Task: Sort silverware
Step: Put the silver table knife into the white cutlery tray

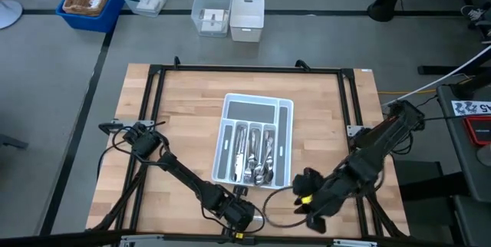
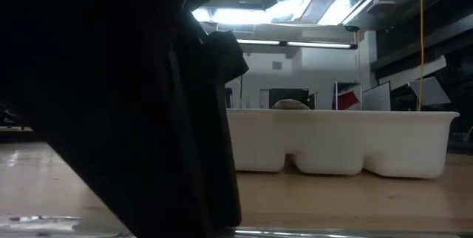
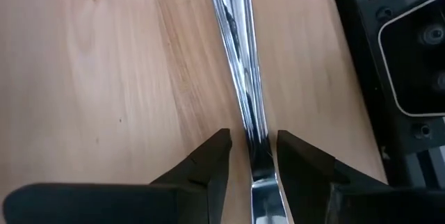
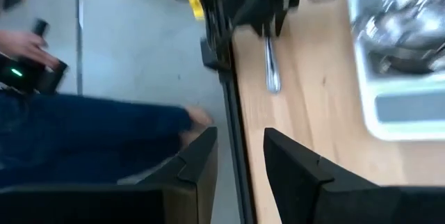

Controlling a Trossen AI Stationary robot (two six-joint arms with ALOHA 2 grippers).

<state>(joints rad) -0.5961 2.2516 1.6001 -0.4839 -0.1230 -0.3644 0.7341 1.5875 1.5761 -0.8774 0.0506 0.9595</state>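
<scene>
One piece of silverware (image 3: 240,78) lies flat on the table (image 3: 90,78) right at the left claw (image 3: 252,156), its slim shiny handle running straight out between the two dark fingers (image 3: 208,168). The fingers sit either side of the handle with a sliver of space on each flank, so the left claw is slightly parted around the piece and not pinching it. From above, this claw (image 1: 244,215) is down at the table's near edge, just below the white tray (image 1: 285,136).

Most of the silverware is already in that tray, a shiny cluster (image 1: 257,163) packed into the middle slots.

The right claw (image 4: 240,158) hovers high over the table's front middle part with its fingers apart and nothing between them. Its camera catches the left claw farther off over the same piece (image 4: 271,67), the tray's corner (image 4: 407,109) beside it, and a person's hand (image 4: 28,46) holding a dark device beyond the table edge. From above, the right claw (image 1: 311,193) is just right of the tray's near end.
</scene>
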